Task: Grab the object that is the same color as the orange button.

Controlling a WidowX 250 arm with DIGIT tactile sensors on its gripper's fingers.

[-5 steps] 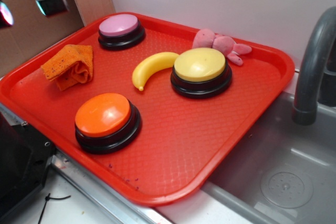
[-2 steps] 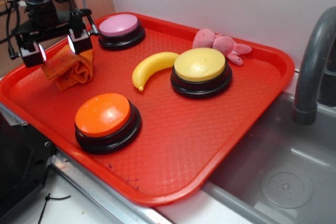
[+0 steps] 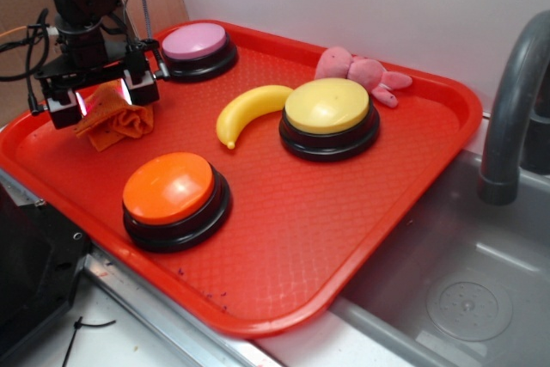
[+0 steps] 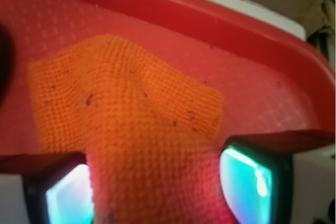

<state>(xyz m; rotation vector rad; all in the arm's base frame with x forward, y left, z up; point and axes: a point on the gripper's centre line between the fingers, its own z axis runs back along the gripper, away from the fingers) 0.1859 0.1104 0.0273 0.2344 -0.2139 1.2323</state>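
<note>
Orange rag (image 3: 114, 119) between open end effector (image 3: 102, 96) fingers

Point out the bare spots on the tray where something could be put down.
The widest bare stretch of the tray lies right of the orange button and in front of the yellow button. It is crowded around the banana and where the gripper straddles the orange rag.

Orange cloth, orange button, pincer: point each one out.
orange cloth (image 4: 131, 124), wrist view, middle of the weave.
orange button (image 3: 168, 186), exterior view, domed top.
pincer (image 3: 105, 98), exterior view, midway between fingertips.
</note>
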